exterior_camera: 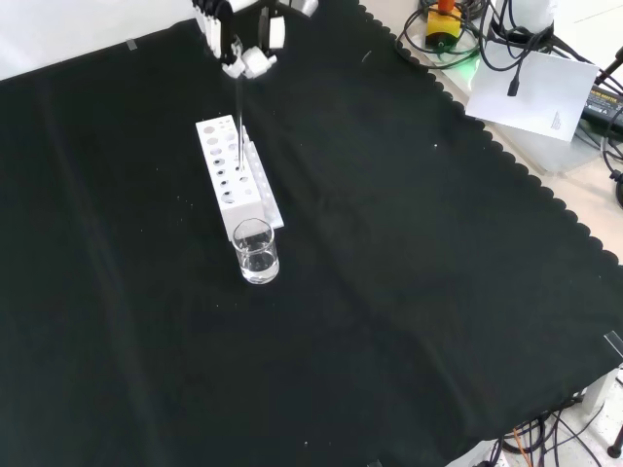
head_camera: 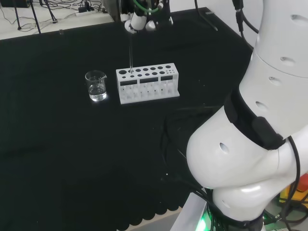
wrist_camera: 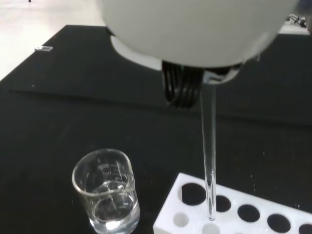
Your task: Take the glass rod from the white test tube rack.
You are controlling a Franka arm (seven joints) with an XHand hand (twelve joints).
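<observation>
Above the white test tube rack [head_camera: 147, 83], I hold the glass rod [wrist_camera: 210, 161]
Hand [head_camera: 137, 20] fingers pinch its top; its tip hangs just over a rack hole, beaker [exterior_camera: 256, 251] beside

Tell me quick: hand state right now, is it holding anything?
Hand: shut on the glass rod, pinching its top end; the rod's lower tip is at the hole level of the white test tube rack.
</observation>
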